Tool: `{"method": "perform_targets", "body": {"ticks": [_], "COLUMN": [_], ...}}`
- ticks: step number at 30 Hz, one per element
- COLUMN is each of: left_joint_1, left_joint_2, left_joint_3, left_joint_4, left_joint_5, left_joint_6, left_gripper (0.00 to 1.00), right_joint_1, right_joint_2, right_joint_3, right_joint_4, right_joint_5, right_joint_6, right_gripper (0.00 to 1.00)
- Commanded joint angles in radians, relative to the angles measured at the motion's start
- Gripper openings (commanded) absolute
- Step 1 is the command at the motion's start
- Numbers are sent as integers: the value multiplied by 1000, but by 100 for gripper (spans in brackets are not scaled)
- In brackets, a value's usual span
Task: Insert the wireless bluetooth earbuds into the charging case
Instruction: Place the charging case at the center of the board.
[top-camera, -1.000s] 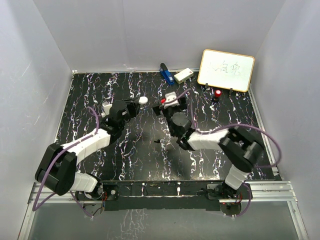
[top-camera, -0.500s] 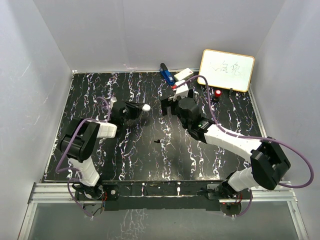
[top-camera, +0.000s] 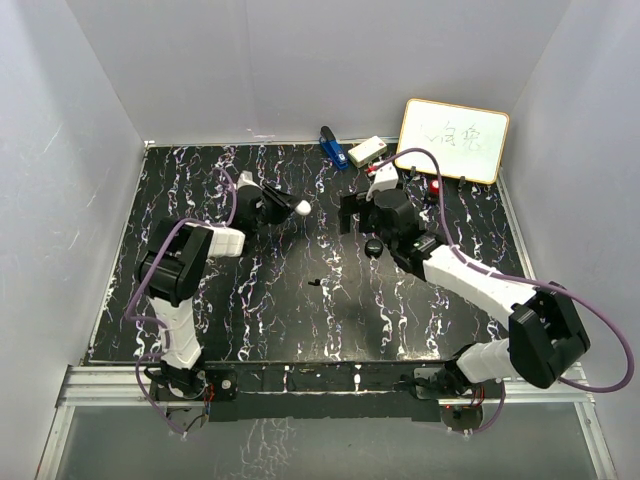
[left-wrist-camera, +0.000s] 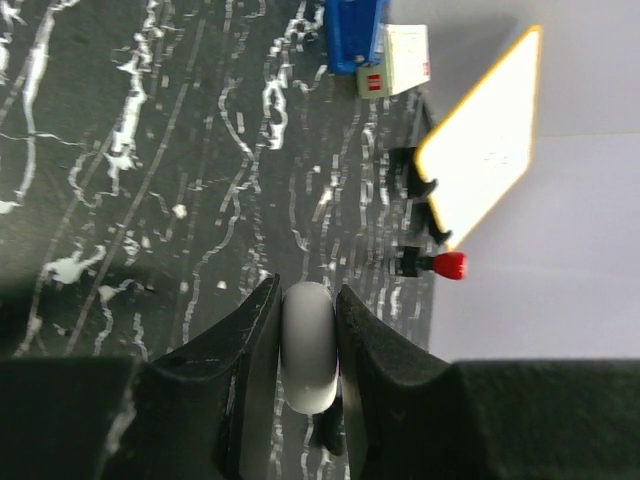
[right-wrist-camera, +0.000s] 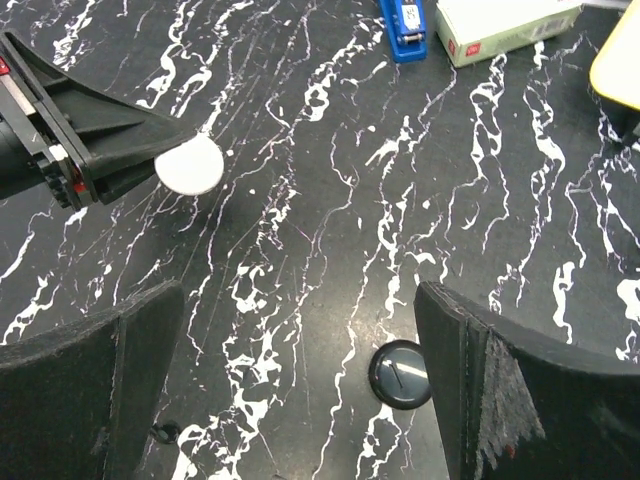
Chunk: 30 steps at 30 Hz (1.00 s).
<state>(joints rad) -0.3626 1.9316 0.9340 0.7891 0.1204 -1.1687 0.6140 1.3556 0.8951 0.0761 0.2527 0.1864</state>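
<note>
Above the black marbled counter (top-camera: 280, 320), our left tool (top-camera: 290, 207) clamps the round white charging case (left-wrist-camera: 308, 345) aloft while our right tool (right-wrist-camera: 300, 350) hangs wide open and empty, so we judge the next move is fetching an earbud.

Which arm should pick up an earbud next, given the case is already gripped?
Right. The left pincer is shut on the charging case, so it is occupied. The right pincer is open and empty above the table, with a small dark piece, possibly an earbud, close by.
</note>
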Motion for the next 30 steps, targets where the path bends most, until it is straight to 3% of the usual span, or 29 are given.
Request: {"method": "perform_targets", "body": {"ticks": [1,11,19,24,30], "left_joint_1": [7,14,24,34,54], "left_joint_2": [21,111,143,142,81], "left_joint_3": [71,160,179,183,168], "left_joint_4": [-65,-102,-119,-136,-193], "left_joint_5": [-22,-12,-1,-3,-40], "left_joint_6": [100,148,167,182,206], "left_gripper": [0,1,21,48,95], "right_joint_1": [-71,-126,-135,-144,-157], "right_joint_2": [-37,77,150,196,271], "right_joint_3": [-7,67,51,51,63], "right_joint_4": [-24,-221,-234,-236,-238], "right_joint_5": [-83,-152,-137,-126,-116], "right_joint_6": [88,138,179,187,207], "right_gripper": [98,98,99,98,98]}}
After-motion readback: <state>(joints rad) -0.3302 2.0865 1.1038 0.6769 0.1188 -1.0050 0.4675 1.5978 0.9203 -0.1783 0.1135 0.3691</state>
